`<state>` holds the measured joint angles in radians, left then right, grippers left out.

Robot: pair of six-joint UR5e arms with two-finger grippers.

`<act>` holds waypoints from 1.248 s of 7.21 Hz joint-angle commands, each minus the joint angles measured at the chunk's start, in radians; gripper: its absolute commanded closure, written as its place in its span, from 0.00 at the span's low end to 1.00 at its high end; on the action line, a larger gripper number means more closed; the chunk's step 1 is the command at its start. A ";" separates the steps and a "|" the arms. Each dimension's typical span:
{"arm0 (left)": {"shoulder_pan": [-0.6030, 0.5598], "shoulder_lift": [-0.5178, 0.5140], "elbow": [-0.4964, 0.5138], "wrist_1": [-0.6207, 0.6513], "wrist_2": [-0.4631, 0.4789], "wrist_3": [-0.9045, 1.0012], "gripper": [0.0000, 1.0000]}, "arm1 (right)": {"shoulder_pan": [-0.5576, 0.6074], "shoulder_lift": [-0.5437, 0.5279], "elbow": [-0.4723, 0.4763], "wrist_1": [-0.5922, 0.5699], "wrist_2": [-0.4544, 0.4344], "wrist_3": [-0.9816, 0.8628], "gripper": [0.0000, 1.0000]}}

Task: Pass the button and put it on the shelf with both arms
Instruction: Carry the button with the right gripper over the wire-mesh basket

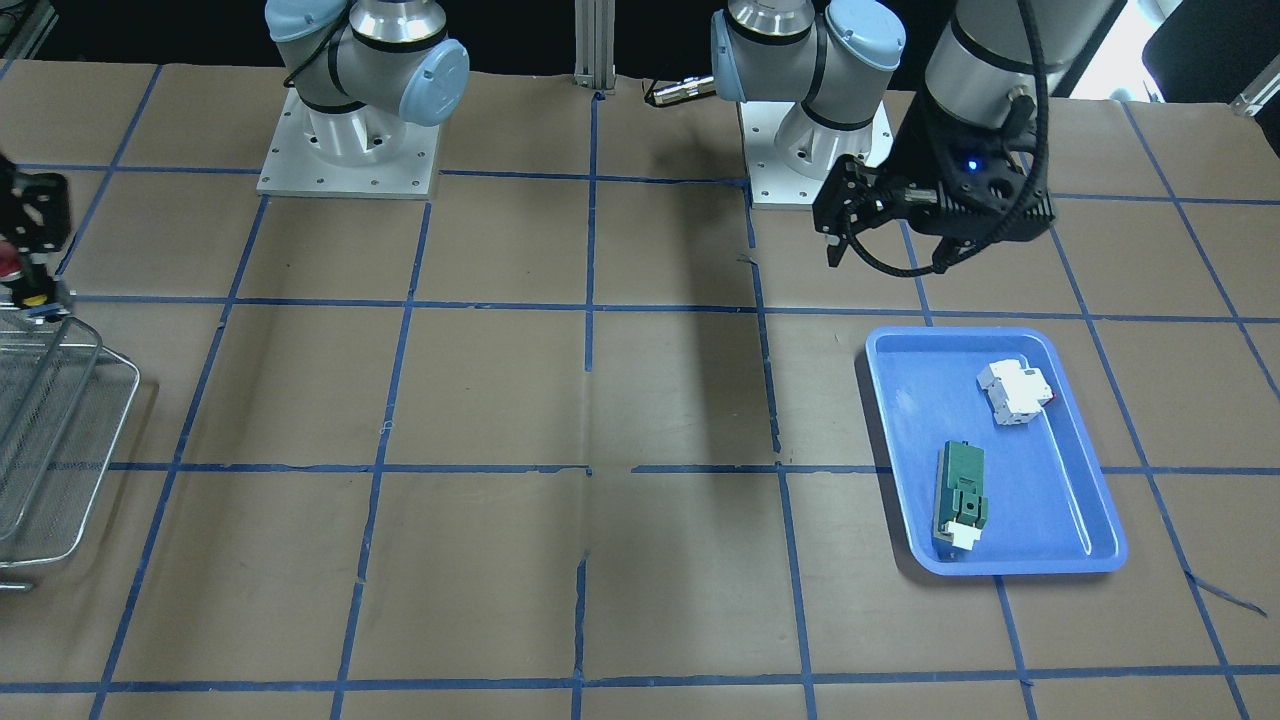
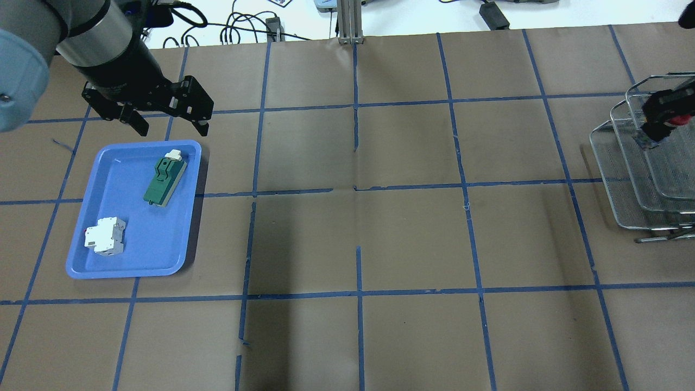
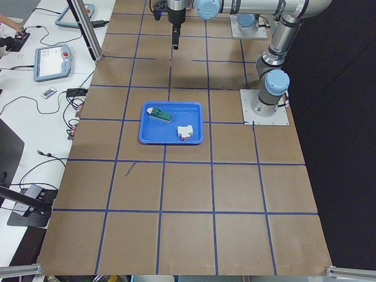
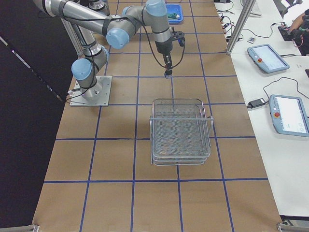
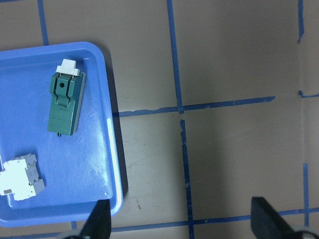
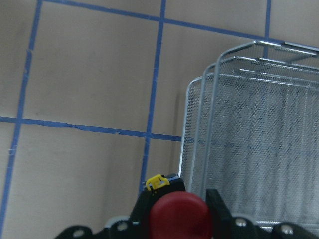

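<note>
Surface: brown paper-covered table [image 2: 407, 244], gridded with blue tape.
Writing: print on the white breaker block [image 2: 104, 236] is too small to read.
Button [image 6: 179, 215]: sits between the right gripper [image 6: 182, 196] fingers.
Axis: runs roughly along those fingers, red cap toward the wrist, yellow bit beyond it.
Right gripper: clamped on the button.
Shelf [image 6: 259, 159]: just beside this claw, not touching.
Left gripper [image 2: 172, 126]: fingers spread, holding nothing.
Blue tray [image 2: 136, 255]: just beside that claw, holding the green module [image 2: 164, 178] and the breaker block.

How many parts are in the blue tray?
2. In the overhead view, the green module lies by the blue tray's far right corner, the white breaker block toward its near left.
</note>
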<state>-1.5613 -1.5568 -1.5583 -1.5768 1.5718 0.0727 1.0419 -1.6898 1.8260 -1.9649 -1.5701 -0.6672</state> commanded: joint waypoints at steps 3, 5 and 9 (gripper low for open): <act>-0.023 0.017 0.000 -0.019 -0.007 -0.002 0.00 | -0.157 0.136 -0.010 -0.086 0.004 -0.157 0.87; -0.023 0.017 0.000 -0.019 -0.007 -0.002 0.00 | -0.157 0.170 -0.016 -0.110 0.002 -0.172 0.83; -0.023 0.017 -0.002 -0.015 -0.007 -0.001 0.00 | -0.157 0.243 -0.089 -0.152 0.004 -0.206 0.72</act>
<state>-1.5846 -1.5401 -1.5594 -1.5936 1.5647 0.0730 0.8841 -1.4585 1.7564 -2.1162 -1.5662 -0.8720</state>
